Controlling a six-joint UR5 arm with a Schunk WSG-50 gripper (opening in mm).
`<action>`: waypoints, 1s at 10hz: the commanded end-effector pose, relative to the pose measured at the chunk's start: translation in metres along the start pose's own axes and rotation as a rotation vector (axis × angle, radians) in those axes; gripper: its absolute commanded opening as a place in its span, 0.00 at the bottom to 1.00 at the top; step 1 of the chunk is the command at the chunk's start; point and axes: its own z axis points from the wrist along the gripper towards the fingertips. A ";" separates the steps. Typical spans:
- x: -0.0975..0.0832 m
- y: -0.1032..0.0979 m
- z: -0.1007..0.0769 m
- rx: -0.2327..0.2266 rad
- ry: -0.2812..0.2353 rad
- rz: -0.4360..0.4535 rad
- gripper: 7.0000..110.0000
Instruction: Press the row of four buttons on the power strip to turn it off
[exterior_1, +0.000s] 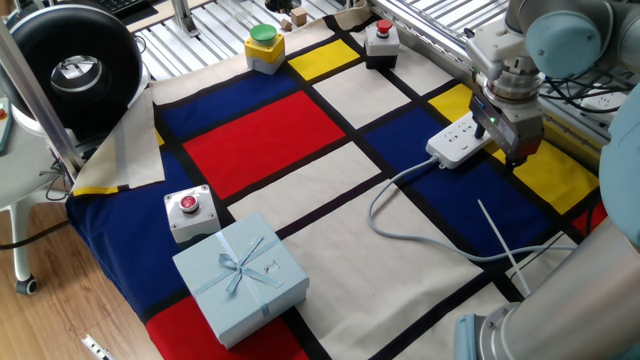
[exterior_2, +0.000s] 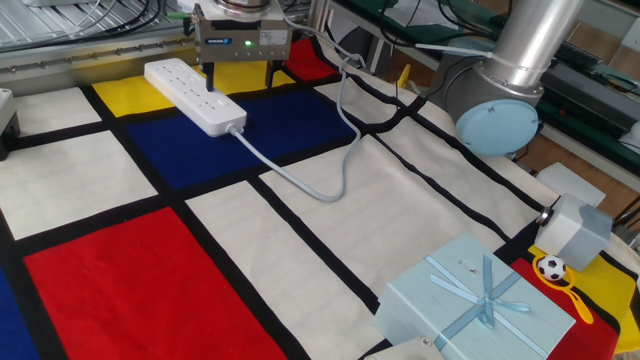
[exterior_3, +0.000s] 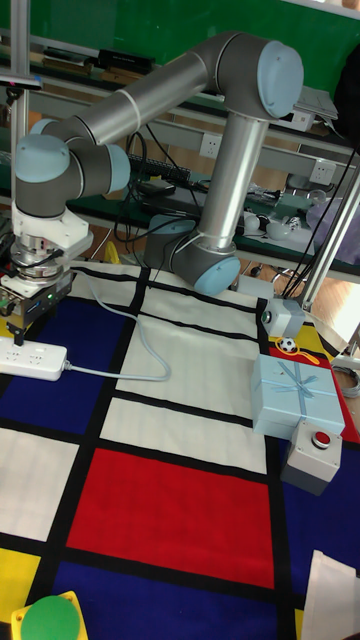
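The white power strip (exterior_2: 195, 97) lies on the yellow and blue squares of the mat, with its grey cable (exterior_2: 300, 175) running off its near end. It also shows as the power strip (exterior_1: 457, 140) and the power strip (exterior_3: 30, 358). My gripper (exterior_2: 239, 78) hangs upright over the strip. It is open, with a wide gap between its fingers. The left finger (exterior_2: 208, 80) comes down onto the strip's top face; the other is beside the strip over the mat. The four buttons stand apart from the strip.
A green dome button on a yellow box (exterior_1: 264, 45) and a red button on a black box (exterior_1: 382, 40) stand at the far edge. A red button on a grey box (exterior_1: 188, 212) and a pale blue gift box (exterior_1: 240, 275) sit near the front.
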 end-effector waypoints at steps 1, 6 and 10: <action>0.001 -0.007 -0.001 0.029 -0.001 0.013 0.15; -0.005 -0.008 0.003 0.032 -0.019 0.018 0.15; -0.006 -0.005 0.003 0.022 -0.023 0.018 0.15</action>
